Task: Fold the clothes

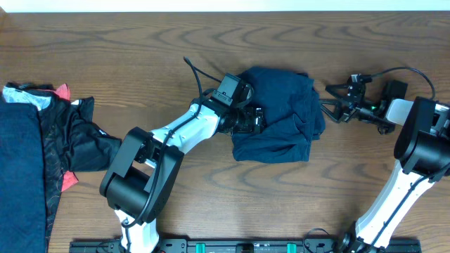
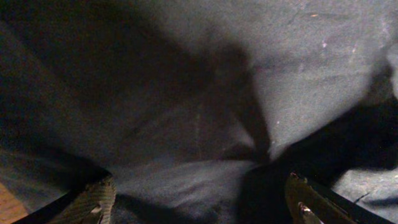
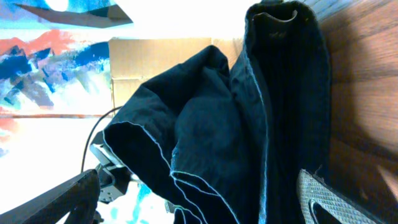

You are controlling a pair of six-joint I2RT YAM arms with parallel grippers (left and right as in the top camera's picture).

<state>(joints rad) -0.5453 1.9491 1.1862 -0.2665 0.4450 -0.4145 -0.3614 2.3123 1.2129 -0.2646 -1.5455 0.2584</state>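
A plain dark navy garment (image 1: 278,112) lies crumpled in a heap at the middle of the wooden table (image 1: 225,204). My left gripper (image 1: 253,121) is at the heap's left edge. In the left wrist view its fingers (image 2: 93,202) stand wide apart, and the navy cloth (image 2: 186,124) fills the frame, with folds lying between them. My right gripper (image 1: 328,104) sits just off the heap's right edge, open. In the right wrist view its fingers (image 3: 329,199) spread wide in front of the bunched garment (image 3: 249,124), with nothing clamped between them.
More clothes are piled at the table's left edge: a navy piece (image 1: 21,161) and a black mesh-like piece with red trim (image 1: 70,133). A cardboard box (image 3: 161,56) shows behind the garment in the right wrist view.
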